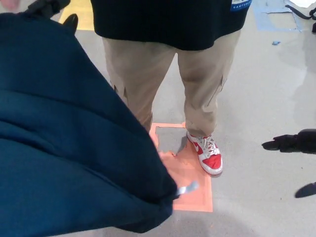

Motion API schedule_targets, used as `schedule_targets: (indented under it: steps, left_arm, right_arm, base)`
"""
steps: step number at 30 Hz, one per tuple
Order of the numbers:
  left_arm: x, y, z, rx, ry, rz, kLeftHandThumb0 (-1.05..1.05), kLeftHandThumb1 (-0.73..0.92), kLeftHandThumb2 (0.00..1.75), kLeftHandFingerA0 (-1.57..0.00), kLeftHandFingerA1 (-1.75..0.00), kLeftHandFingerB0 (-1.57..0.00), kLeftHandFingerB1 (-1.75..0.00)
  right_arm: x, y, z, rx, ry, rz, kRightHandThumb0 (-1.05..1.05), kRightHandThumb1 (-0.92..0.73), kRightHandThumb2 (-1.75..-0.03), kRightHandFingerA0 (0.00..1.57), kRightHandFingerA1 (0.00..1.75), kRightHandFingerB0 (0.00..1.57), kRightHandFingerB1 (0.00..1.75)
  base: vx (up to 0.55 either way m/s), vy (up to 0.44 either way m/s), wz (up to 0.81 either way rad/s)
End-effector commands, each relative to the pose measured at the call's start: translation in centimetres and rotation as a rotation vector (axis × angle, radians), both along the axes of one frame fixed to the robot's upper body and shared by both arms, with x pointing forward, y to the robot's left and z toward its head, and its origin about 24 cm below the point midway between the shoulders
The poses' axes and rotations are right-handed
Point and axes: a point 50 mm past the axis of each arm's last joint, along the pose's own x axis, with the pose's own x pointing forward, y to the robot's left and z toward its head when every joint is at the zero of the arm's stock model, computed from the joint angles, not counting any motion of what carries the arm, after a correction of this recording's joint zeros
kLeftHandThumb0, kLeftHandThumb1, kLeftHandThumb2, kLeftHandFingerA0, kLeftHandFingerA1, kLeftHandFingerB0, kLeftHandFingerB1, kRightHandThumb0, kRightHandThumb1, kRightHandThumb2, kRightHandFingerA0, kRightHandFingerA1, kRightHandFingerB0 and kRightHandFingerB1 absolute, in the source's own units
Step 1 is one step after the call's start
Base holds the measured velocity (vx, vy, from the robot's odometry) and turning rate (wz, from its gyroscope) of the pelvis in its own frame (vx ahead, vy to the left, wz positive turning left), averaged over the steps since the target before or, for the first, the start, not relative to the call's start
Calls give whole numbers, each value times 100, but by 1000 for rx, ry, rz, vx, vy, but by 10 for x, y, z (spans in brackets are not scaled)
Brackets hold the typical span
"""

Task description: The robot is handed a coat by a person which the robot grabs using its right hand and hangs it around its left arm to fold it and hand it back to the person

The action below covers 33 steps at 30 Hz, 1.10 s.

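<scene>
The dark blue coat (pixel 64 148) fills the left half of the head view, draped in thick folds over my left arm, which it hides. Only the black tip of my left hand (pixel 49 9) shows above the coat at the top left corner. At the right edge, my right hand (pixel 295 143) is low and well apart from the coat, open and holding nothing. A small pale tag (pixel 187 188) sticks out at the coat's lower right hem.
A person in tan trousers (pixel 197 84) and a black top stands close in front, one red and white shoe (pixel 207 155) on an orange floor square (pixel 190 187). Blue tape (pixel 269 7) lies at the top right on the grey floor.
</scene>
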Motion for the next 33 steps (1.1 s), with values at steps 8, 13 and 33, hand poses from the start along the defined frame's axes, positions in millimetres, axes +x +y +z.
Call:
schedule_targets:
  steps: [8,13,33]
  left_arm:
    - [2,2,26,10,-91,-11,-68,78,63,-16,-29,-21,-30]
    - [3,-7,24,-20,-90,-49,-66,75,64,-19,-31,-17,-29]
    - [-11,-7,4,4,-100,-119,-70,56,92,-3,-38,-3,-36]
  right_arm:
    - [0,-8,14,-274,-36,114,-77,-43,-77,0,0,0,0]
    - [6,-32,-29,-306,-8,-116,-88,-66,-93,0,3,0,0]
    - [-63,-48,-181,-165,224,-730,-46,-74,-62,29,32,40,34]
  base:
    - [0,0,0]
    - [0,0,0]
    - [0,0,0]
